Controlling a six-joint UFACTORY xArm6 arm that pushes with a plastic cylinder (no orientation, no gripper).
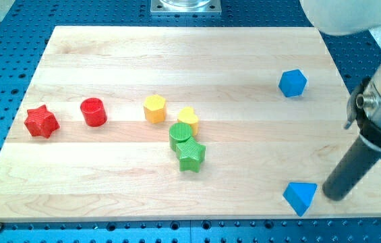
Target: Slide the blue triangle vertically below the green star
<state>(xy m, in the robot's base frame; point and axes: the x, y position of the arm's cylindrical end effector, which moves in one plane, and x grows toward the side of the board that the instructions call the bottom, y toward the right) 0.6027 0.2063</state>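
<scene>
The blue triangle (300, 197) lies near the board's bottom edge at the view's lower right. The green star (191, 155) sits near the board's middle, far to the triangle's left and a little higher. My tip (331, 196) is at the lower end of the dark rod, just to the right of the blue triangle and close against it.
A green cylinder (180, 134) touches the star from above. A yellow heart (188, 118) and a yellow hexagon (154, 108) lie above that. A red cylinder (93, 111) and a red star (41, 121) sit at the left. A blue cube (292, 83) is at the upper right.
</scene>
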